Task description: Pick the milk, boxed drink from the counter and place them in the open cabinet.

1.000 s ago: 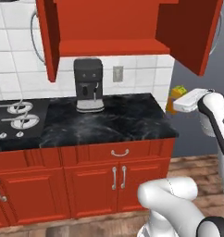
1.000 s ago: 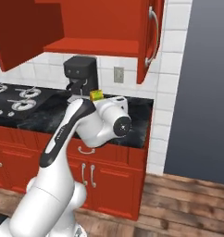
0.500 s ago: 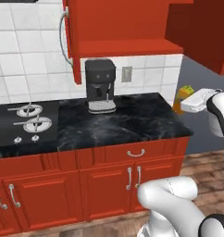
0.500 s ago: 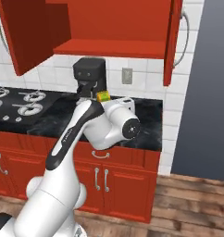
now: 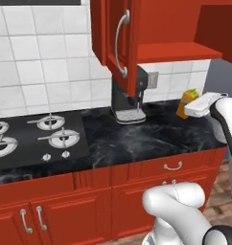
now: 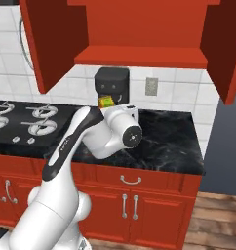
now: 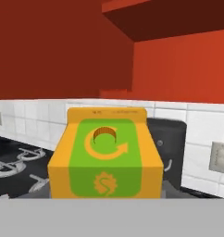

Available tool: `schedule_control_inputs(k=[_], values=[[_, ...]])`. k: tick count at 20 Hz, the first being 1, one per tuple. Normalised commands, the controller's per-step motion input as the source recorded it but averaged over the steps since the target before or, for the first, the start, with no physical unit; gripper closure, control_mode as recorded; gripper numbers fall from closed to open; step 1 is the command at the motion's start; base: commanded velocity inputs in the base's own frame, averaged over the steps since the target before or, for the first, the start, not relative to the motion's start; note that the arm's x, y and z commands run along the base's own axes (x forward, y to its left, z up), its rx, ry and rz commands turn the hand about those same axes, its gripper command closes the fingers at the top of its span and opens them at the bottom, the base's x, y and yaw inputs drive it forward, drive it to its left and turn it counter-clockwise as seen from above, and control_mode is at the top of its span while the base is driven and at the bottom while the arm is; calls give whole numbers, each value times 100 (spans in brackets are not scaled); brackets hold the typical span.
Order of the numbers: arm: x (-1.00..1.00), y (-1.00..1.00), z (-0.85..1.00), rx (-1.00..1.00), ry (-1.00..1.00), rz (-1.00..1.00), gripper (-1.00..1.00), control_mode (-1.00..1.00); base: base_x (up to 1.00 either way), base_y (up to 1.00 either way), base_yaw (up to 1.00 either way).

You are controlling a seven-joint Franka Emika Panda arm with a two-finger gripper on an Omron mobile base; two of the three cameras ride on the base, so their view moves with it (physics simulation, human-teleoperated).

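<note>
Hand [image 5: 191, 106] grips the boxed drink [image 7: 104, 157] tight, lifted above the table [image 5: 151, 139], below the open cabinet [image 6: 139, 56].

Wall: white square tiles [image 5: 36, 72], with a grey wall outlet [image 6: 150, 86].
Floor: wood planks [image 6: 222, 219].
Furniture: red base cabinets [image 6: 154, 197] with silver handles.
Appliances: black gas hob [image 5: 36, 143]; dark coffee machine [image 5: 130, 98] against the wall.

Glossy white rounded arm [image 6: 66, 161] with dark joint bands and 1 dark circular cap.
</note>
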Motion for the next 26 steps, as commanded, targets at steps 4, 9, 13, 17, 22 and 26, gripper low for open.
schedule_control_inputs(k=[4, 9, 13, 17, 22, 26], values=[[0, 0, 0, 0, 0, 0, 100, 100, 54, -15, 3], [0, 0, 0, 0, 0, 0, 100, 100, 45, -17, 3], [0, 0, 0, 0, 0, 0, 100, 100, 22, -20, 0], [0, 0, 0, 0, 0, 0, 100, 100, 13, -37, 0], [0, 0, 0, 0, 0, 0, 100, 100, 50, -17, 0], [0, 0, 0, 0, 0, 0, 100, 100, 36, -8, -1]])
